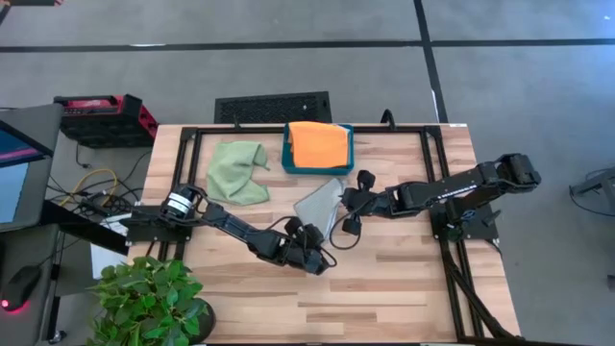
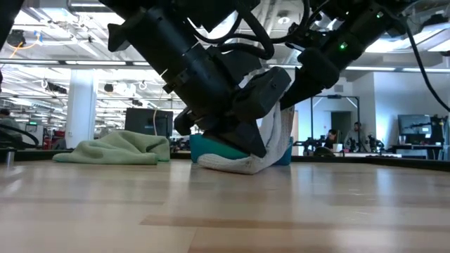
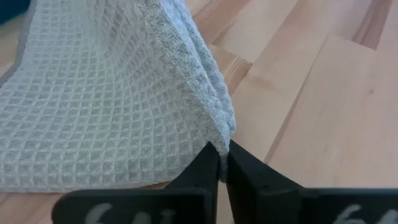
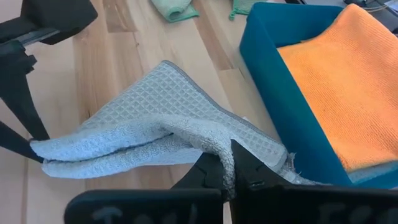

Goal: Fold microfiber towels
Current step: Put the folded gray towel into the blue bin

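Observation:
A pale grey waffle-weave towel [image 1: 320, 203] lies in the middle of the table, just near of the teal tray [image 1: 288, 154], and is held up between both grippers. Its lower part rests on the table [image 2: 232, 164]. My left gripper [image 1: 317, 250] is shut on its near end. My right gripper [image 1: 348, 206] is shut on its right side. An orange towel [image 1: 319, 144] lies folded in the tray. A light green towel [image 1: 238, 171] lies crumpled on the table at the far left. A second grey towel shows in the tray, under the orange one. My left gripper pinches the grey towel's folded corner [image 3: 222, 138] between its two shut fingers, several layers together. The cloth rises from the fingers and spreads away toward the tray. The same corner shows in the right wrist view [image 4: 38, 151], held a little above the table. My right gripper pinches a bunched fold of the grey towel [image 4: 219, 148] between its two shut fingers, on the side next to the tray. Several layers are gathered there. The towel runs slack from this hold toward my left gripper, and its lower layer lies on the table.
The teal tray [image 4: 267, 93] stands right beside my right gripper. A black frame [image 1: 442, 183] runs around the tabletop. A potted plant [image 1: 149, 298] stands at the near left corner. Bare wood [image 1: 384, 288] lies on the near side of the grippers.

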Motion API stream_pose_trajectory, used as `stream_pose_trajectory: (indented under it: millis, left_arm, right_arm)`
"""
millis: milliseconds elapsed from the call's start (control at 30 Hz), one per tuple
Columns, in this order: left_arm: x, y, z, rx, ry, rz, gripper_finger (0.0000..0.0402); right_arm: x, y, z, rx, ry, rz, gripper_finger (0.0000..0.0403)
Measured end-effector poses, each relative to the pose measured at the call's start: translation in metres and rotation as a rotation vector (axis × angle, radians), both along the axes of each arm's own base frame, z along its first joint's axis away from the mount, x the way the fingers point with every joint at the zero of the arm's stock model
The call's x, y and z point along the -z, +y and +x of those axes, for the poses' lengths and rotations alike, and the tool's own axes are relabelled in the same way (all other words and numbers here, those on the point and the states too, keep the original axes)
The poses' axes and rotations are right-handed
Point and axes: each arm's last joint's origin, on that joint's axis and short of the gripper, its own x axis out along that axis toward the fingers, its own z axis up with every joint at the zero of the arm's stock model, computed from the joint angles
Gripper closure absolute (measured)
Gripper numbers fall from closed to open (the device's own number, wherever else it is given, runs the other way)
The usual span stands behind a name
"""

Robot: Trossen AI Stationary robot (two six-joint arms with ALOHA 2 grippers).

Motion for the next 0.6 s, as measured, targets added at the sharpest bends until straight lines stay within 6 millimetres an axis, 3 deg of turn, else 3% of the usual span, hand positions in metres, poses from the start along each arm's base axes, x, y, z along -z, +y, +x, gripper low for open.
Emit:
stream_pose_trajectory:
  millis: [267,600]
  left_arm:
    - [-0.009,0.002,-0.006,0.003,0.041,0.009,0.0399]
    - [-0.065,0.013,-0.030,-0.053,0.050,0.054,0.0401]
  right_arm:
    - [0.003,0.000,-0.005,-0.006,0.062,-0.004,0.0390]
    - [0.005,0.011,-0.010,-0.067,0.146,-0.031,0.0393]
